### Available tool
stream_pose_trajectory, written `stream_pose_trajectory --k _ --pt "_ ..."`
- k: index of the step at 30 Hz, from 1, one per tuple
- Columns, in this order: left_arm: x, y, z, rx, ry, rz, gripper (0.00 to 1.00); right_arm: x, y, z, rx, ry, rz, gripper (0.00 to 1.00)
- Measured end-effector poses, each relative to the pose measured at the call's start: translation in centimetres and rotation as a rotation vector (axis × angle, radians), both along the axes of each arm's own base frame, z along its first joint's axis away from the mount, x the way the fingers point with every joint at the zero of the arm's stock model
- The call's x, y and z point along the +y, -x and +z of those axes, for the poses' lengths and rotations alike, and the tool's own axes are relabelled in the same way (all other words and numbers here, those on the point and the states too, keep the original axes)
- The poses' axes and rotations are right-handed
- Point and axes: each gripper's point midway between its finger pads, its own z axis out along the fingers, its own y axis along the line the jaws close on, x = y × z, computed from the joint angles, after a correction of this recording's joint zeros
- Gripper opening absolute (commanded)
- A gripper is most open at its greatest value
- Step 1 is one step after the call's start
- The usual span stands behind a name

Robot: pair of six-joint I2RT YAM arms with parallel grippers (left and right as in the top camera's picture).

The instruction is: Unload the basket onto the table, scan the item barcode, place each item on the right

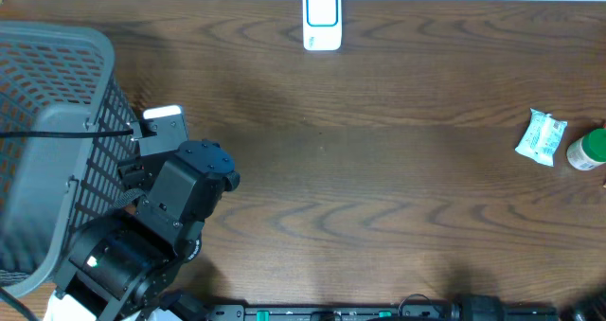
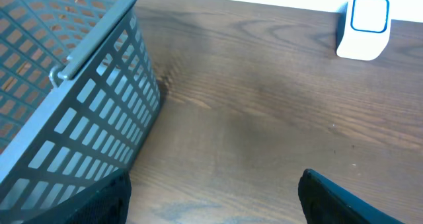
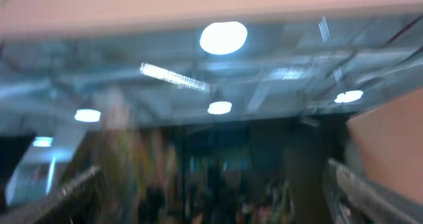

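The white scanner (image 1: pixel 322 19) with a blue-framed window stands at the table's far edge; it also shows in the left wrist view (image 2: pixel 363 27). Two items lie at the right edge: a white packet (image 1: pixel 541 136) and a green-capped bottle (image 1: pixel 587 151). No barcode can be made out. My left arm (image 1: pixel 185 184) sits at the near left beside the basket, far from both items. Its gripper (image 2: pixel 211 201) is open over bare wood with nothing between the fingers. My right gripper (image 3: pixel 218 204) is open and empty; its blurred view points up at ceiling lights.
A grey mesh basket (image 1: pixel 57 94) fills the left side, and its wall (image 2: pixel 99 112) stands close to my left finger. Brown wooden tabletop (image 1: pixel 379 169) stretches between the basket and the items.
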Motion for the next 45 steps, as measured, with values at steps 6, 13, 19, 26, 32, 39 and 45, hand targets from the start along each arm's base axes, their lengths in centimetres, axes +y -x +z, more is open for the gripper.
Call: stream_pose_trajectory --k 6,13,19,26,32,39,45 --pt "0.0 0.0 0.0 0.0 0.0 0.0 0.81 0.8 -5.2 -6.8 0.081 0.039 0.058 0.99" --pt "0.0 0.0 0.0 0.0 0.0 0.0 0.81 0.9 -7.1 -12.7 0.161 0.041 0.076 0.99" --pt "0.0 0.0 0.0 0.0 0.0 0.0 0.81 -0.4 -13.5 -22.7 0.438 -0.02 0.04 0.99" --pt "0.0 0.0 0.0 0.0 0.0 0.0 0.81 -2.1 -17.7 -35.6 0.708 -0.122 -0.009 0.99" --pt "0.0 0.0 0.0 0.0 0.0 0.0 0.81 -2.5 -18.0 -40.4 0.837 -0.184 -0.018 0.99" --pt "0.0 0.0 0.0 0.0 0.0 0.0 0.82 -2.6 -18.0 -40.4 0.837 -0.197 -0.019 0.99" --pt "0.0 0.0 0.0 0.0 0.0 0.0 0.81 -2.6 -18.0 -40.4 0.836 -0.2 -0.019 0.99"
